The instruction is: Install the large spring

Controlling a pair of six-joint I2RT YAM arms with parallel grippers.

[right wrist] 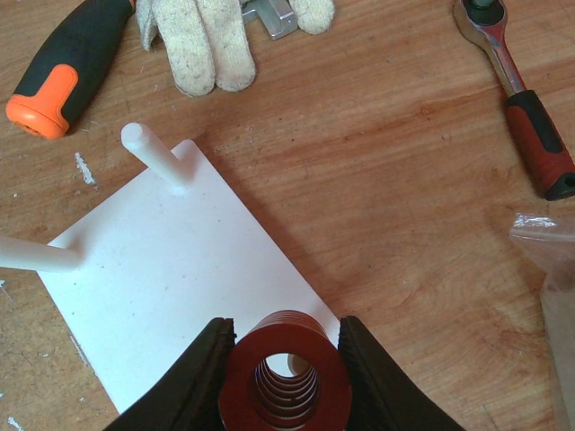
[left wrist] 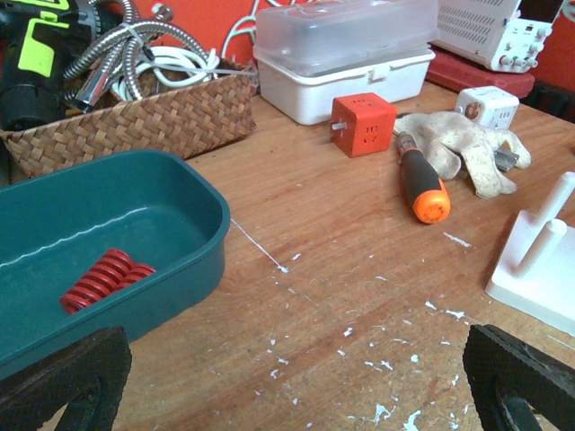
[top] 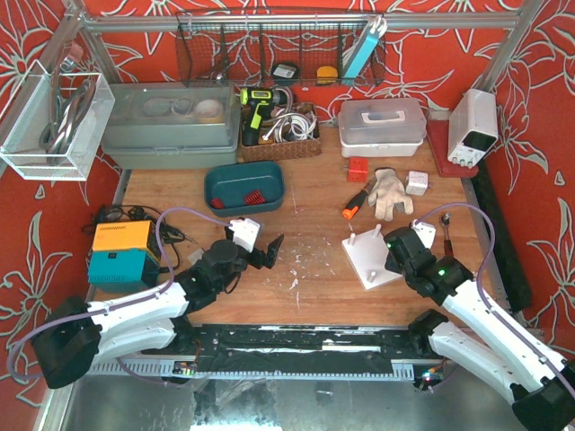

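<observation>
Pinching the large red spring [right wrist: 284,334] in my right gripper [right wrist: 286,357] over the white peg base [right wrist: 171,269], I hold my left gripper [left wrist: 292,382] wide open and empty.

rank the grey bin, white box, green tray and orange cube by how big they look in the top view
1. grey bin, clearly the largest
2. white box and green tray: they look about alike, so not ranked
3. orange cube, the smallest
</observation>
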